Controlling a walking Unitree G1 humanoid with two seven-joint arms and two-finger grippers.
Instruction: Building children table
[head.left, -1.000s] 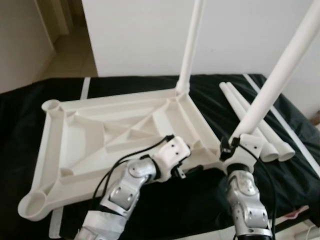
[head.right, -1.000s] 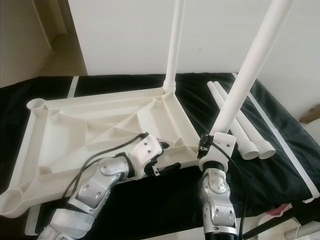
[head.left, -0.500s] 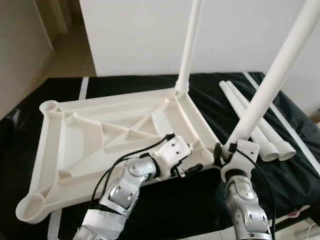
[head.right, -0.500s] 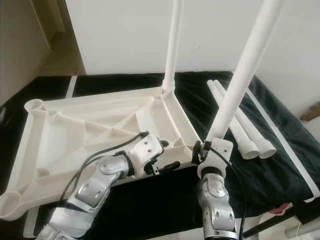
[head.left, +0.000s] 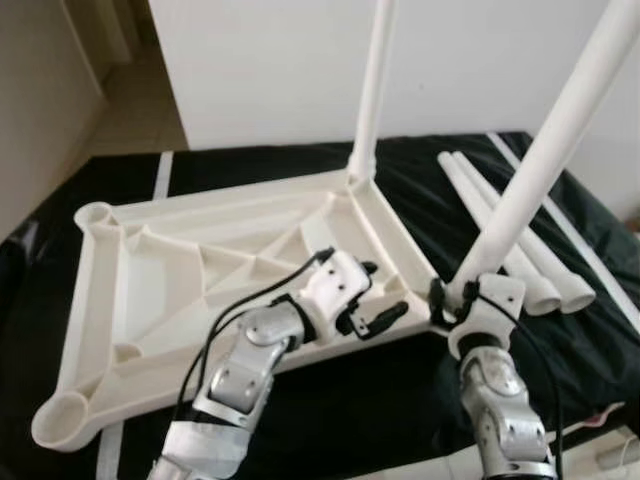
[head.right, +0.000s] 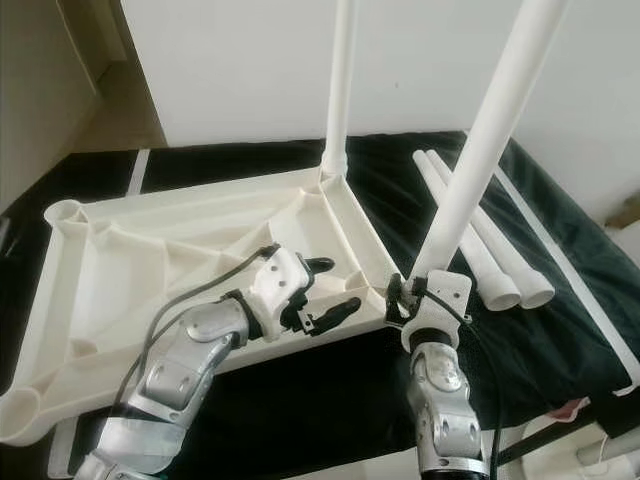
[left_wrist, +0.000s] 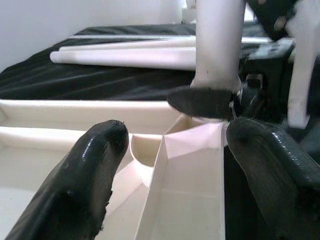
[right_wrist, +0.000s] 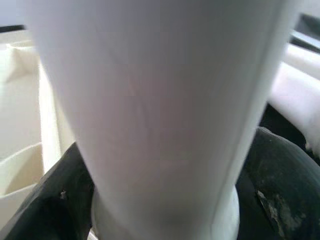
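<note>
Tabletop (head.left: 210, 280) lies upside down on the black sheet (head.left: 330, 410), ribs up, which makes sense since the legs go into the corner sockets from this side. One leg (head.left: 372, 90) already stands straight in the far right corner. The second leg (head.left: 545, 160) is the one in play: its foot sits right at the near right corner of the tabletop, leaning away to the right, so I'd say it isn't seated in the socket yet.

Right gripper (head.left: 452, 300) is clamped around that leg just above its foot; the right wrist view shows black fingers (right_wrist: 280, 190) hugging both sides of the tube. Holding it low like that probably gives the best control for steering the end into the hole.

Left gripper (head.left: 378, 300) hovers over the same corner with its fingers spread wide, holding nothing. In the left wrist view they straddle the corner rib, socket (left_wrist: 147, 150) between them, so it looks set to pin the tabletop down while the leg gets pushed in.

Two spare legs (head.left: 520, 250) lie side by side on the sheet just right of the tabletop, in easy reach. The near left socket (head.left: 65, 412) and far left socket (head.left: 98, 213) are both bare.
</note>
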